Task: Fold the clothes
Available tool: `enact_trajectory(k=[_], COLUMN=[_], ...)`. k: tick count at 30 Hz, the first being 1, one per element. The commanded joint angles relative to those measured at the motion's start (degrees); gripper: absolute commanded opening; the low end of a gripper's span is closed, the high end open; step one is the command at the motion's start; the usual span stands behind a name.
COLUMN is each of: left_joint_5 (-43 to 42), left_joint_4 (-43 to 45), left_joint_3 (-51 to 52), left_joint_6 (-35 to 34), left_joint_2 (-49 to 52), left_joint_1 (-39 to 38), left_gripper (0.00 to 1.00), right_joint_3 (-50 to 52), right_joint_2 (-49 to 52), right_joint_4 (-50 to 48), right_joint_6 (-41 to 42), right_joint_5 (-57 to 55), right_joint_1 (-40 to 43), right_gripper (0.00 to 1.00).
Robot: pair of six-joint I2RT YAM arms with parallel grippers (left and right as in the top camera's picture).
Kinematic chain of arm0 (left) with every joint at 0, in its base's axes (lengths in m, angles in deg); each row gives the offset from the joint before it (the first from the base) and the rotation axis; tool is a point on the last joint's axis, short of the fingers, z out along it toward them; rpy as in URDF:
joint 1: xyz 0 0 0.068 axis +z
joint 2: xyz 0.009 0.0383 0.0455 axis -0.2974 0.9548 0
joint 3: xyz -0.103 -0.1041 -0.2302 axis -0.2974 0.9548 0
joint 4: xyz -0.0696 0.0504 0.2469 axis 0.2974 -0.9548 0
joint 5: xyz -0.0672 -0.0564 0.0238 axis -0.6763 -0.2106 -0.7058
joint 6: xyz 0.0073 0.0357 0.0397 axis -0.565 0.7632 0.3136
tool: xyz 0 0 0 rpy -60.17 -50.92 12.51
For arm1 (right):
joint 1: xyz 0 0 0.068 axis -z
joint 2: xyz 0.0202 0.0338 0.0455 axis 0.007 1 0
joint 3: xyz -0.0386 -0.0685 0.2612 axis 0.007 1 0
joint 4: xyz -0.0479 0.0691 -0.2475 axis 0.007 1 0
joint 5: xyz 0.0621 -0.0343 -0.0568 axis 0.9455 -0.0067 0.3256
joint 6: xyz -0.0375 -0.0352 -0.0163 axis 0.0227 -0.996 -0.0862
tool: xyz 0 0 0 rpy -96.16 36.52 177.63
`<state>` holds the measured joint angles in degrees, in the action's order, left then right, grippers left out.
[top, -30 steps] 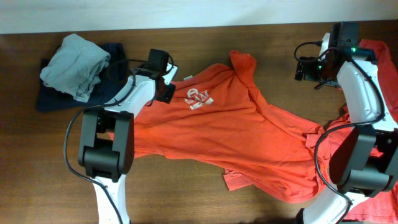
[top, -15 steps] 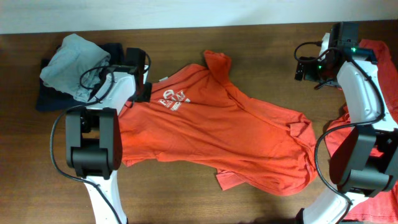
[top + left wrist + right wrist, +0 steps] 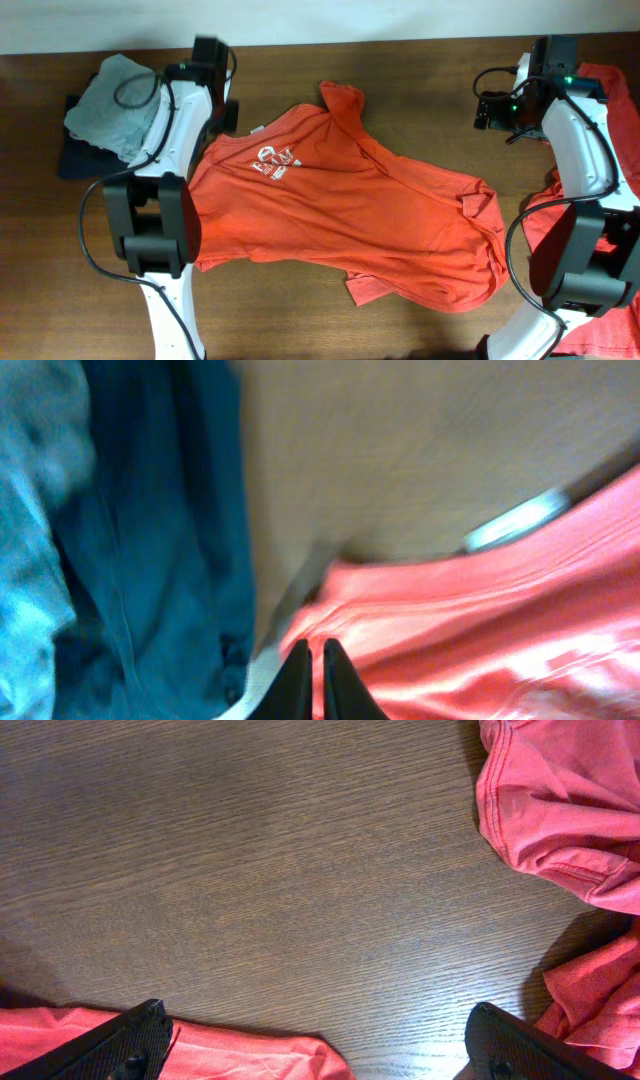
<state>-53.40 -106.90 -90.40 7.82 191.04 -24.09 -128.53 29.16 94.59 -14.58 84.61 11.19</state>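
Note:
One of the clothes, an orange-red T-shirt (image 3: 350,210) with a white chest logo (image 3: 272,162), lies spread and wrinkled across the middle of the table. My left gripper (image 3: 228,118) is at the shirt's far left corner beside the collar, its jaws shut. In the blurred left wrist view the left gripper (image 3: 314,650) shows only a thin slit, with nothing seen between the tips, over the shirt's edge (image 3: 500,620). My right gripper (image 3: 492,110) hovers wide open over bare wood at the back right. In its wrist view the right gripper (image 3: 320,1020) is empty, with shirt fabric (image 3: 230,1055) below.
A grey garment (image 3: 115,105) lies on a dark blue one (image 3: 75,160) at the back left, close to my left arm. More red clothes are heaped at the right edge (image 3: 600,80) and the front right (image 3: 590,330). The wooden table (image 3: 400,70) runs to a white strip at the back.
My left gripper dragged the shirt to the left, then swung toward the table's far edge. The shirt now lies further left. The right arm has not moved.

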Motion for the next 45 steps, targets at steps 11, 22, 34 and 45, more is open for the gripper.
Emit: enact_trajectory(k=[11,22,34,45], left_joint_5=[-20.7,-21.8,-35.7,-34.1], left_joint_4=[1.4,0.9,7.4,4.5], left_joint_3=[-4.2,-4.2,-4.2,-4.2], left_joint_6=[-0.6,-3.4,-5.5,-5.5], left_joint_2=[1.6,2.2,8.9,10.8], left_joint_1=[-5.7,-6.6,-7.0,-6.8], left_gripper=[0.11,0.14,0.13,0.05], right_joint_3=[-0.5,-0.5,-0.5,-0.5], right_joint_2=[-0.3,-0.2,0.2,7.3], right_joint_4=[0.0,-1.3,-7.5,-21.6], right_joint_6=[0.5,0.5,-3.8,-7.1], right_joint_5=[-0.1,10.2,22.0,16.2], right_joint_1=[0.1,0.1,-8.7,-19.9], right_gripper=[0.99,0.99,0.88,0.86])
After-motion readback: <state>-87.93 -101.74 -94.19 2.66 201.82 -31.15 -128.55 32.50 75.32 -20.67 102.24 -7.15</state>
